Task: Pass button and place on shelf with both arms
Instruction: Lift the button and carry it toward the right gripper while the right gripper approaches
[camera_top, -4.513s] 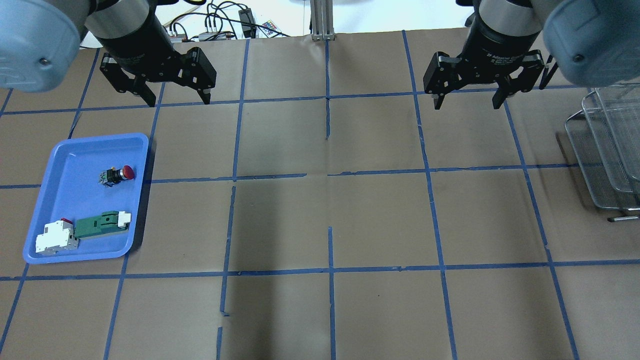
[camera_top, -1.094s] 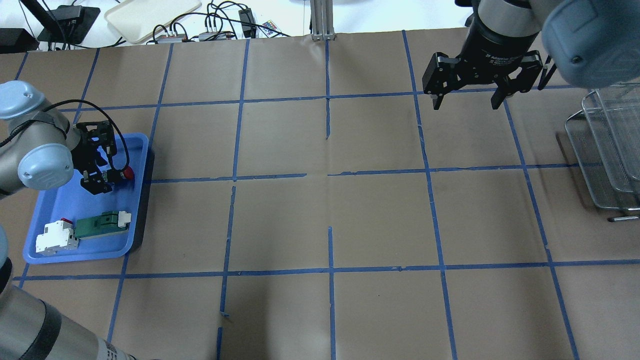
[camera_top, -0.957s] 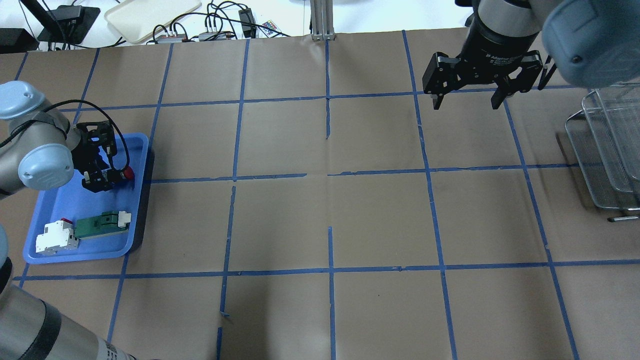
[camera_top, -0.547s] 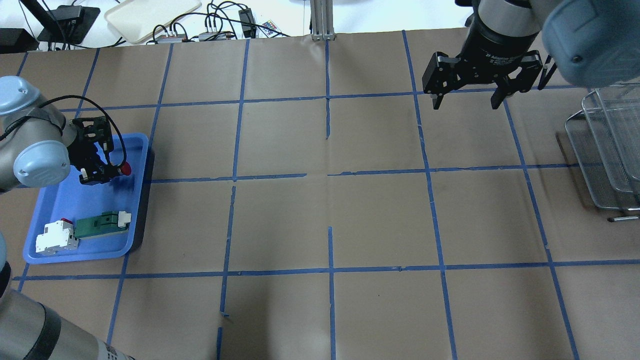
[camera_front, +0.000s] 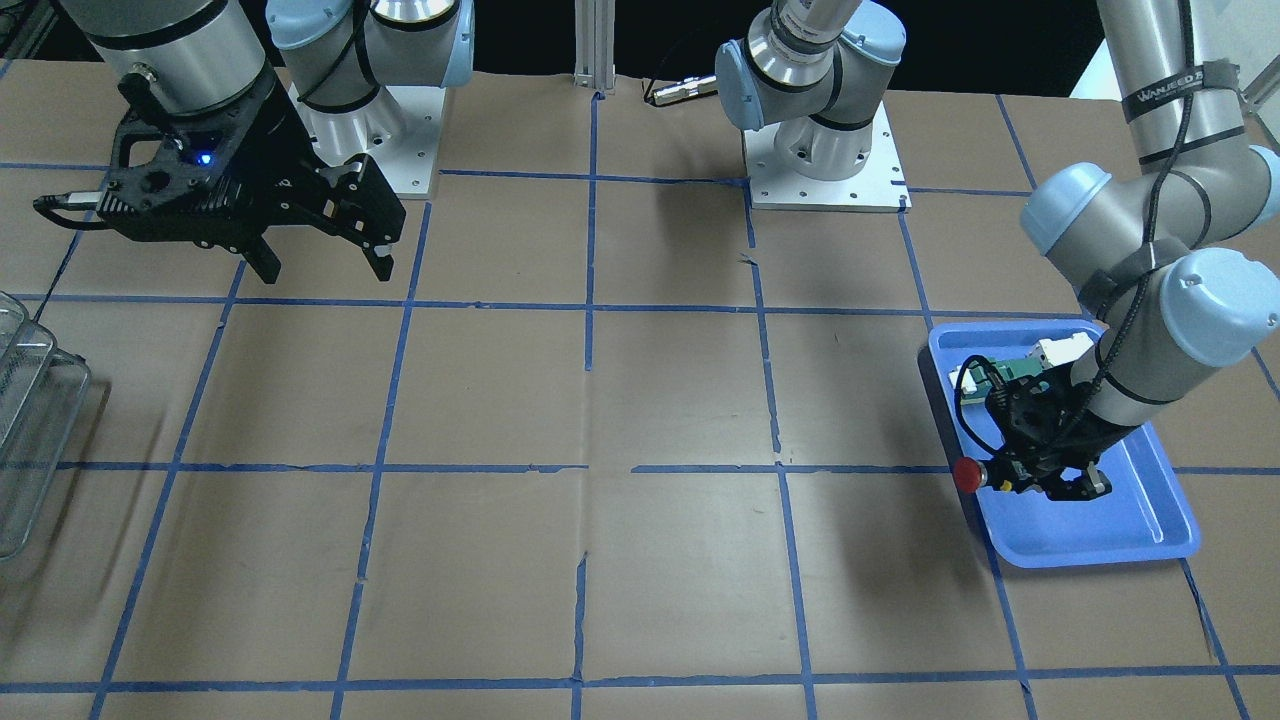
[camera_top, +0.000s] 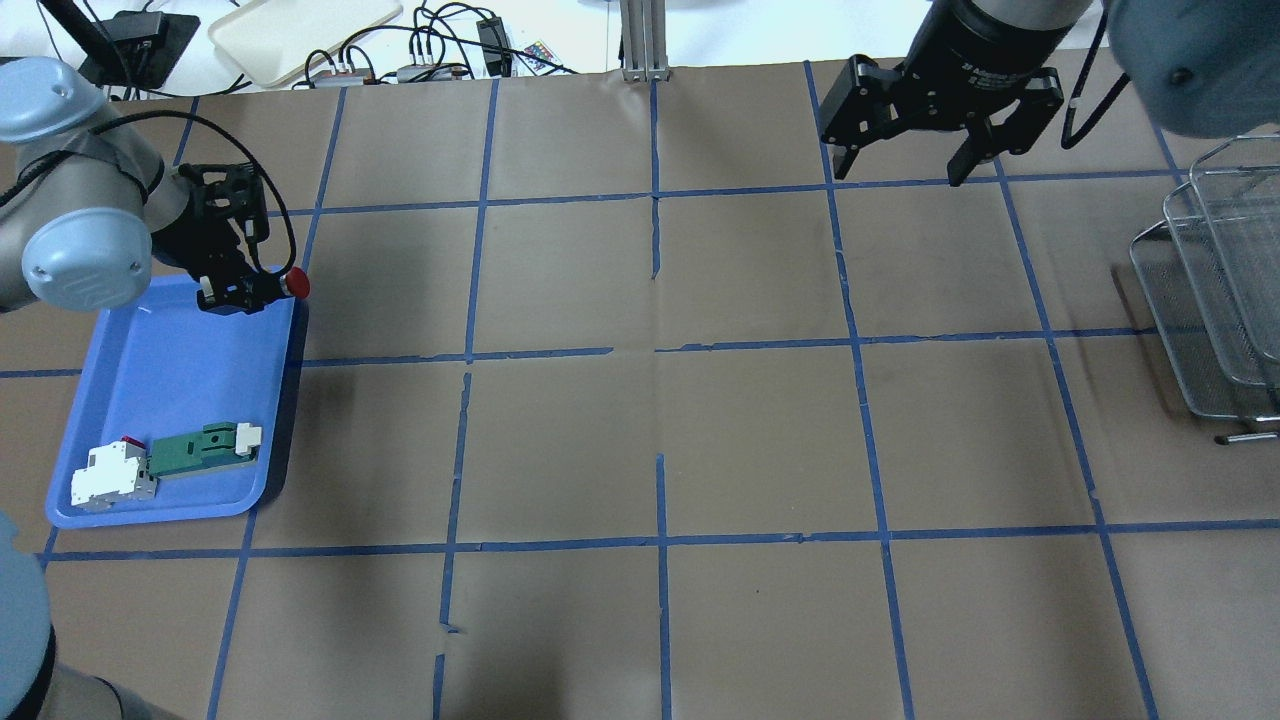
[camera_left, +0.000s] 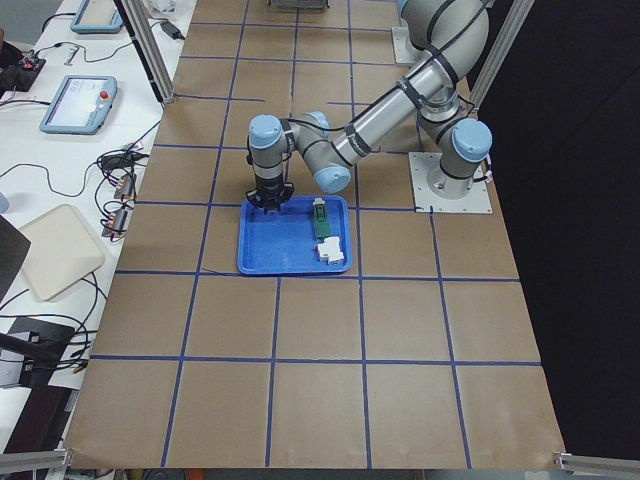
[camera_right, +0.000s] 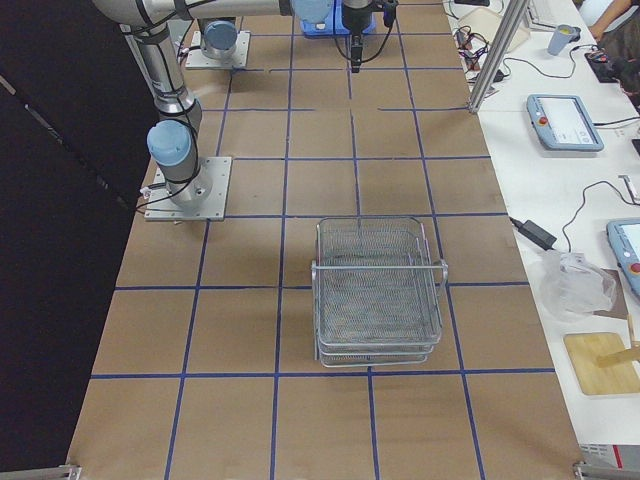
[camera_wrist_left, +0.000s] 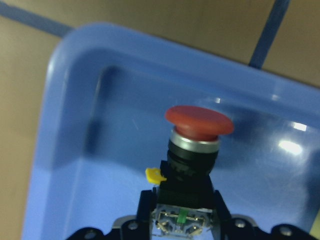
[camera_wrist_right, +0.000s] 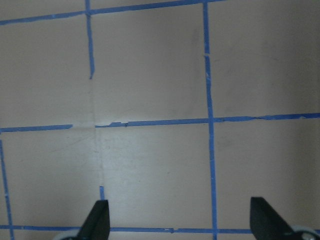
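Observation:
The red-headed button (camera_top: 293, 285) is gripped by its black body in my left gripper (camera_top: 240, 297), held above the far right corner of the blue tray (camera_top: 150, 380). In the left wrist view the button (camera_wrist_left: 199, 121) stands out between the fingers, red head forward, over the tray's corner (camera_wrist_left: 75, 125). From the front the button (camera_front: 966, 475) hangs in the left gripper (camera_front: 1040, 482). My right gripper (camera_top: 895, 176) is open and empty, high over the far right of the table. The wire-mesh shelf (camera_top: 1215, 290) stands at the right edge.
A green-and-white connector (camera_top: 205, 447) and a white breaker (camera_top: 110, 475) lie in the tray's near end. The right wrist view shows only brown paper with blue tape lines between the open fingers (camera_wrist_right: 97, 220). The shelf (camera_right: 378, 290) has stacked tiers.
My left gripper came down into the tray, shut on the button and lifted it toward the tray's far right corner. The right gripper shifted slightly left and farther back.

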